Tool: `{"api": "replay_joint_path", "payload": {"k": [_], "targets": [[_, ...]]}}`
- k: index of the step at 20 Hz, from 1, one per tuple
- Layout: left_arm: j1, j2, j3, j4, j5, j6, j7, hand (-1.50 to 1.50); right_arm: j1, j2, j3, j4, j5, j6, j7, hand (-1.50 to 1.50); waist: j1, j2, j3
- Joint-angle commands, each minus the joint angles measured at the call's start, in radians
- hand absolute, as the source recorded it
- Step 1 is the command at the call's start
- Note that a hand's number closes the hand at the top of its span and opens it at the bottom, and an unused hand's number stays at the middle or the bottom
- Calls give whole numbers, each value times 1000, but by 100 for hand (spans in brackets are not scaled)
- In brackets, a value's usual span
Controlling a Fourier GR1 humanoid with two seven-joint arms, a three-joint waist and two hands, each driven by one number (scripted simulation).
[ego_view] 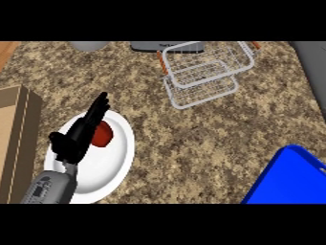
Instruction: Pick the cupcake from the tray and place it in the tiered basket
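Brown box [3, 143] at far left edge; left hand [81, 131] above the white plate [116, 160], fingers [98, 107] straight and close together, holding nothing; red cupcake [104, 136] sits on the plate, just beside the fingers, partly hidden by them; wire tiered basket [204, 72] well apart at upper centre; blue tray [292, 177] at lower right, on the speckled counter [193, 129].

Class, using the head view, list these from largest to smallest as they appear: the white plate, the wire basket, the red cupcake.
1 and 2. White plate and wire basket: they look about alike, and the plate lies nearer the camera, so I won't rank them.
3. Red cupcake: plainly the smallest.
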Motion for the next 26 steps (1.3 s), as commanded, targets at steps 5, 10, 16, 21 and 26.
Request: {"api": "replay_joint_path", "payload": {"k": [5,10,16,21,26], "targets": [[-4,-41,-7,46,-35,17,-20,0,-62,109,0,175,49,-51,-95,150,-8,2,-1],[32,-6,15,1,-6,-32,-11,0,-113,169,-58,248,5,-48,-44,150,-2,3,-2],[63,-31,-19,-40,-42,5,15,0,-142,197,-162,351,-111,36,231,150,-6,-4,-1],[72,-28,4,-30,-30,-7,6,0,-138,185,-248,337,-208,68,303,-150,-22,-7,-1],[50,-19,20,-25,-31,-25,-21,0,-106,146,-269,292,-193,-93,220,-150,-14,-1,-1]]}}
